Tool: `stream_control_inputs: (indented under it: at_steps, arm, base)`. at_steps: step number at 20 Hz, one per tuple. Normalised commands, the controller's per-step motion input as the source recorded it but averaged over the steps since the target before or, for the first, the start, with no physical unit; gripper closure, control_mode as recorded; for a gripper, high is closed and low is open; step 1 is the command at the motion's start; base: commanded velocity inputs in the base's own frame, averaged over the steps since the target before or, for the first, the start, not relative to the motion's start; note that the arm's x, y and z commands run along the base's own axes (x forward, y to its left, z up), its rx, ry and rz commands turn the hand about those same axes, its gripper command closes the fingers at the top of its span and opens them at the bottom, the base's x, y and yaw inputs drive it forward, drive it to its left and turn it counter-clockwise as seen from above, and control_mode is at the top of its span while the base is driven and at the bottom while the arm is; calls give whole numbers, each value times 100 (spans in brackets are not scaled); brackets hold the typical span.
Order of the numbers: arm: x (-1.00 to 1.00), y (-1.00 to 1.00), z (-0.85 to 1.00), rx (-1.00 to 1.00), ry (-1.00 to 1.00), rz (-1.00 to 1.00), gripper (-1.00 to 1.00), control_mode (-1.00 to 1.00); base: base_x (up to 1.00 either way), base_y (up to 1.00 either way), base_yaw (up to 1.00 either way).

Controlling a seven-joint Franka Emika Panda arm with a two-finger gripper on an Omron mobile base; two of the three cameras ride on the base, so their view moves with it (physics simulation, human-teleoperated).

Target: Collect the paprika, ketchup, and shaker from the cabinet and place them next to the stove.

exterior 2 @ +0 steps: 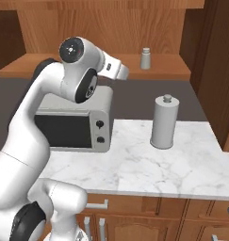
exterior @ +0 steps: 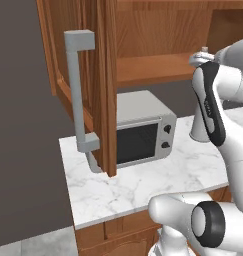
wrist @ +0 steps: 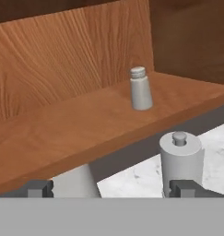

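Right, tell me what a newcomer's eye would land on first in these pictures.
First the small pale shaker, standing upright and alone on the wooden shelf of the open cabinet. Next the bigger grey knob-topped cylinder on the marble counter below it, right of the grey microwave. The white arm reaches up toward the shelf, its tool open and short of the shaker.

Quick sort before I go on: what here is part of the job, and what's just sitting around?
Part of the job:
- shaker, upright on the shelf
- cabinet, door open
- gripper, jaws open, nothing held

Just sitting around:
- microwave on the counter
- grey knob-topped cylinder, standing on the counter below the shelf
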Motion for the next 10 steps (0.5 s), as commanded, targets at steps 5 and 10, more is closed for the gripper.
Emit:
stream_control_inputs:
  at_steps: [5, 10]
  arm:
    - [14, -29, 6, 10, -4, -5, -100, -100]
    - [4, -23, 4, 3, -1, 0, -100, -100]
  base:
    - [0, 0, 0]
    - [0, 0, 0]
